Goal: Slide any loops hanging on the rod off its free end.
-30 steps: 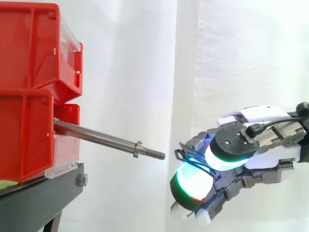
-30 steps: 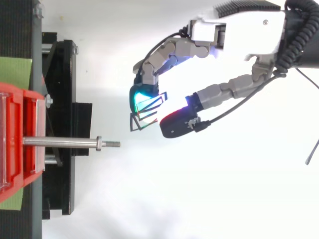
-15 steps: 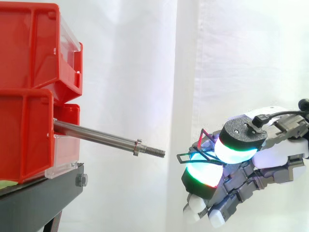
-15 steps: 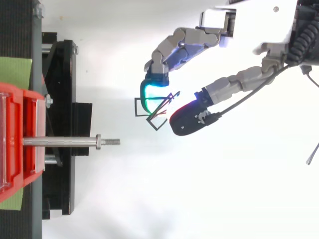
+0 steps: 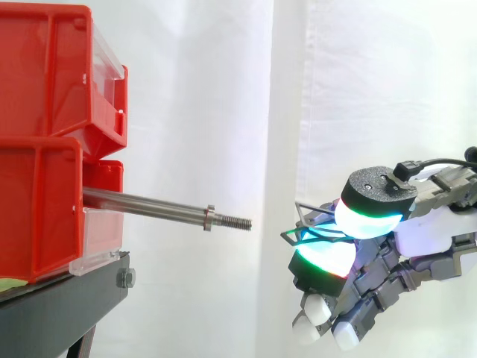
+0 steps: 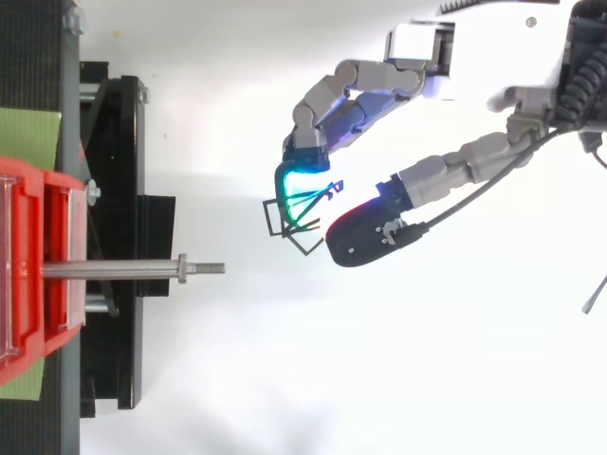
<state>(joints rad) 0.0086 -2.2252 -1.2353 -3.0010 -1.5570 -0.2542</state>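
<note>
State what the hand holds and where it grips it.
Thin wire loops, pinched at one end between the hand's glowing pads; their other ends point toward the rod, clear of it.

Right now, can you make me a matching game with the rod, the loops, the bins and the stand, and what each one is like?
Things:
1 rod
2 loops
3 bins
4 stand

What it is like:
A red, stacked one on the other
B pinched in the fingers of the hand, clear of the rod
C black, under the bins
D shiny metal, nothing hanging on it

Pairs: 1-D, 2-B, 3-A, 4-C
</note>
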